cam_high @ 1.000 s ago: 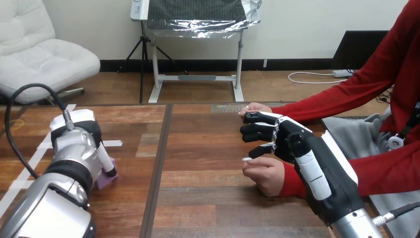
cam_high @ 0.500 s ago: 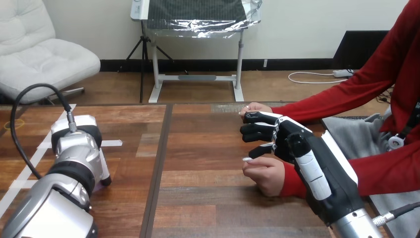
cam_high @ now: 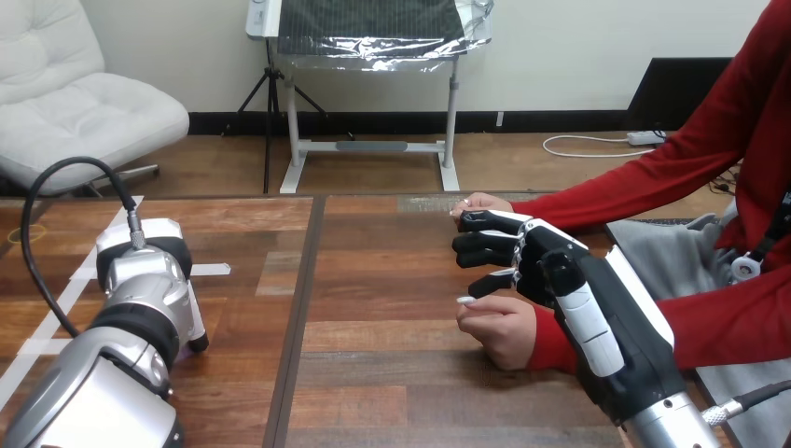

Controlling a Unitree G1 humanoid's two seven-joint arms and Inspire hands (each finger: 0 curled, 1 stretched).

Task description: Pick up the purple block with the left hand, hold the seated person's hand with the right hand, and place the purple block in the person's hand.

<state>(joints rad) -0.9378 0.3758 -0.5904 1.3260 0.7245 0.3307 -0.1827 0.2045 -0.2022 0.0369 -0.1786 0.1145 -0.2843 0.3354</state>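
Observation:
My left hand [cam_high: 159,257] is low over the table at the left, seen from behind its silver wrist. The purple block is hidden beneath it. My right hand [cam_high: 546,271] hovers at the right with its fingers [cam_high: 485,224] curled and bare wood showing between them and the thumb. It lies between the person's two hands. The nearer person's hand [cam_high: 499,327] is a loose fist on the table just under my thumb, close to it or touching. The farther person's hand [cam_high: 480,202] rests behind my fingertips.
White tape strips [cam_high: 213,270] lie on the wooden table [cam_high: 373,280] beside my left hand. A dark seam [cam_high: 300,299] runs down the table between the two hands. The person's red sleeves [cam_high: 653,187] come in from the right.
My left hand has sunk and shifted slightly, and the purple block that showed under its finger a second ago is now covered. My right hand and the person's hands have stayed still.

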